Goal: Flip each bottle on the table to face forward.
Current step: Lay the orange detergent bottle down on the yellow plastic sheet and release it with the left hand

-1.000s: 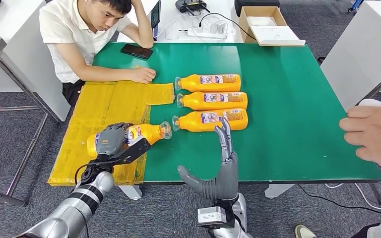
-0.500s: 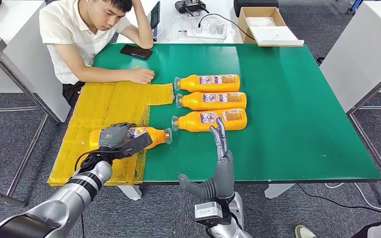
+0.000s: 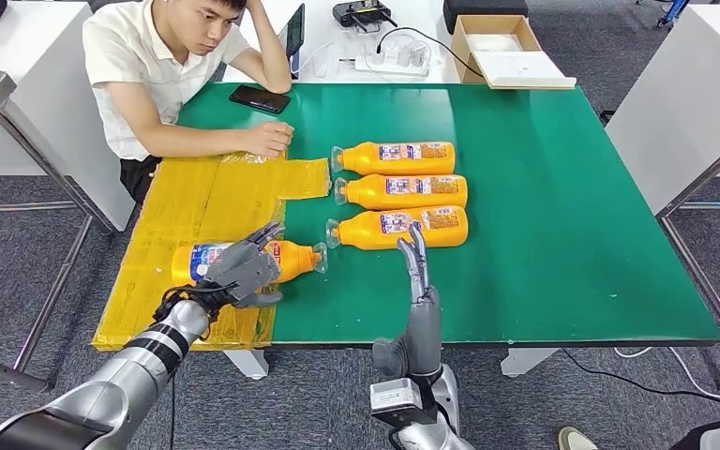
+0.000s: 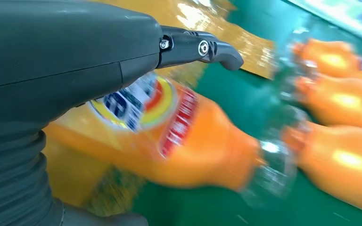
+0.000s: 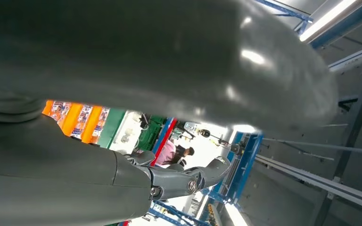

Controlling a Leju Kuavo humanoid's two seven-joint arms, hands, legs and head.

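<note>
Far left: yellow mat (image 3: 192,202) laid over the green worktop (image 3: 562,187). On the mat, an orange bottle (image 3: 286,257) lying on its side, clear cap toward the three others, label uppermost. Over its middle, left hand (image 3: 244,265) with fingers (image 3: 264,235) spread and loose; apparently no grip on the bottle, though contact hard to judge. Centre: three orange bottles (image 3: 398,192) on their sides in a neat row, caps toward the mat. Just before the nearest of them, right hand (image 3: 419,281) upright, fingers straight and together, holding nothing. Behind the mat: seated person's forearm (image 3: 216,142) on the worktop.
</note>
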